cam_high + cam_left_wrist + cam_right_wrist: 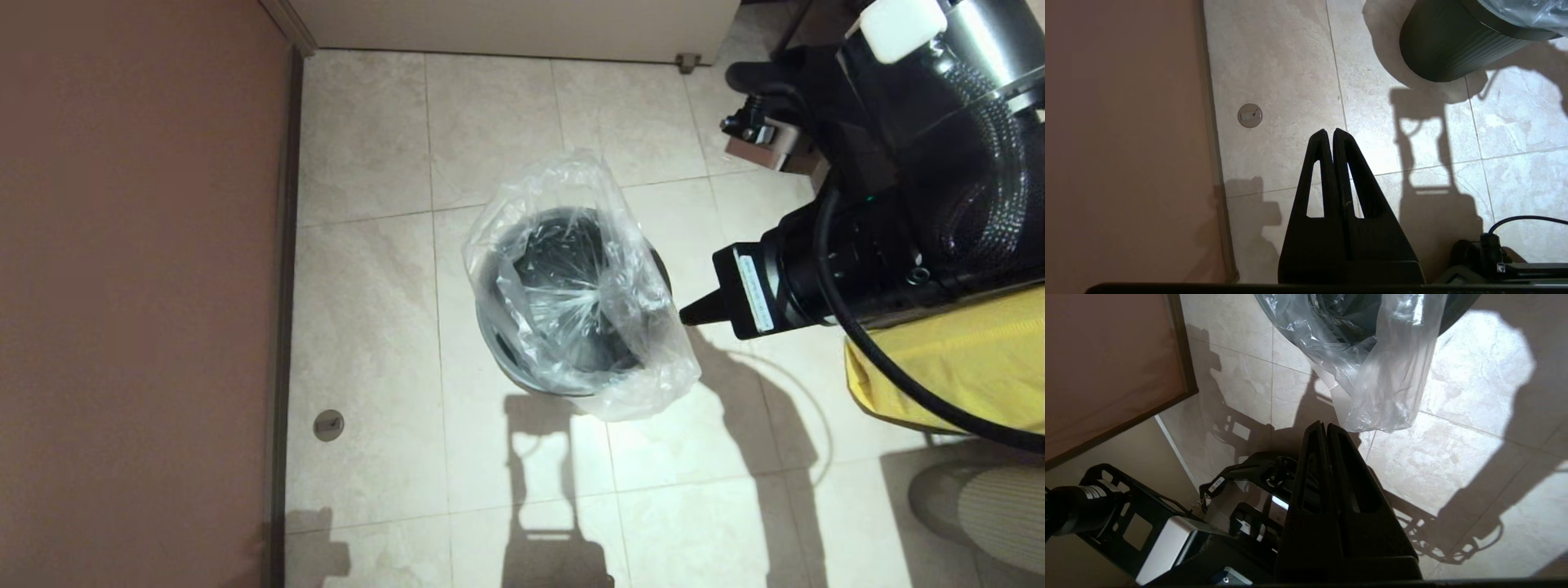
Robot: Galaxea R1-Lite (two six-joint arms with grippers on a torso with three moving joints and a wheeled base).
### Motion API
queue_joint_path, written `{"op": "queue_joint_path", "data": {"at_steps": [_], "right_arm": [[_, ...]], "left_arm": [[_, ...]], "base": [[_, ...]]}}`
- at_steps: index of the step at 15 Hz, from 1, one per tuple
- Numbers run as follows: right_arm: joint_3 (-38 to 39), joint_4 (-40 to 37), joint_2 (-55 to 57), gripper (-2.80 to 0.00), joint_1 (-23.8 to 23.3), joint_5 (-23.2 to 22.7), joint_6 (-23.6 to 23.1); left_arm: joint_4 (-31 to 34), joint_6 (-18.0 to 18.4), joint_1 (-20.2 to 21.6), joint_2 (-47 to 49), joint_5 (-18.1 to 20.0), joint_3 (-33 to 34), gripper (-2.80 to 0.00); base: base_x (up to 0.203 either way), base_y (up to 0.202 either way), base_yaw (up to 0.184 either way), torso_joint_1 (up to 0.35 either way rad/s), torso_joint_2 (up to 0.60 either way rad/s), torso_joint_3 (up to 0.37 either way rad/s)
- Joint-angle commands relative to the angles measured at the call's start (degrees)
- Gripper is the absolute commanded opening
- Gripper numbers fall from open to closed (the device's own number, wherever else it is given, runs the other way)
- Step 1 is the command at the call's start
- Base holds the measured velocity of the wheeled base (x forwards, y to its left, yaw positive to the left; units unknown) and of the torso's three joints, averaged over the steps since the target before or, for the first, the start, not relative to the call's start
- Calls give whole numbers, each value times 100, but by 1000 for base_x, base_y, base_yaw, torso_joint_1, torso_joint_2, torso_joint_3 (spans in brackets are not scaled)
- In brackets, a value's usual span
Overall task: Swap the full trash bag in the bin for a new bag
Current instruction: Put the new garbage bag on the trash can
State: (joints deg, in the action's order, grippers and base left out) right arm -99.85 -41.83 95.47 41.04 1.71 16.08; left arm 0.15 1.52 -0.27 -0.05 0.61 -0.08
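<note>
Right hand (684, 315) (fingers pressed together, empty) beside the new bag (571, 286) lining the bin (510, 359).

Open tiled floor (367, 327) is left between the round dark grey plastic bin (522, 371) and the reddish-brown wall (139, 286). The bin's mouth is draped by the crinkly clear plastic bag (653, 367); the opaque yellow sack (971, 367) lies well off to its right.

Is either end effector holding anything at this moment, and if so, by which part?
Nothing is held. The left end effector and right end effector are both shut on nothing; the new bag hangs free in the bin.
</note>
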Motion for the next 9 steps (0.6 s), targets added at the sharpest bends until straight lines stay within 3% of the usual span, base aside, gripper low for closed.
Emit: {"op": "queue_joint_path", "data": {"at_steps": [1, 4, 9], "right_arm": [[-657, -711, 184, -280, -99, 11, -55], [-720, -1011, 191, -280, -276, 14, -61], [-747, -1055, 244, -280, -307, 58, -88]], "left_arm": [[-17, 140, -5, 8, 60, -60, -280], [-17, 158, -3, 795, 553, -900, -280], [-188, -96, -29, 4118, 1286, -2679, -280]], "base": [[0, 0, 0, 0, 0, 0], [0, 0, 0, 0, 0, 0], [0, 0, 0, 0, 0, 0]]}}
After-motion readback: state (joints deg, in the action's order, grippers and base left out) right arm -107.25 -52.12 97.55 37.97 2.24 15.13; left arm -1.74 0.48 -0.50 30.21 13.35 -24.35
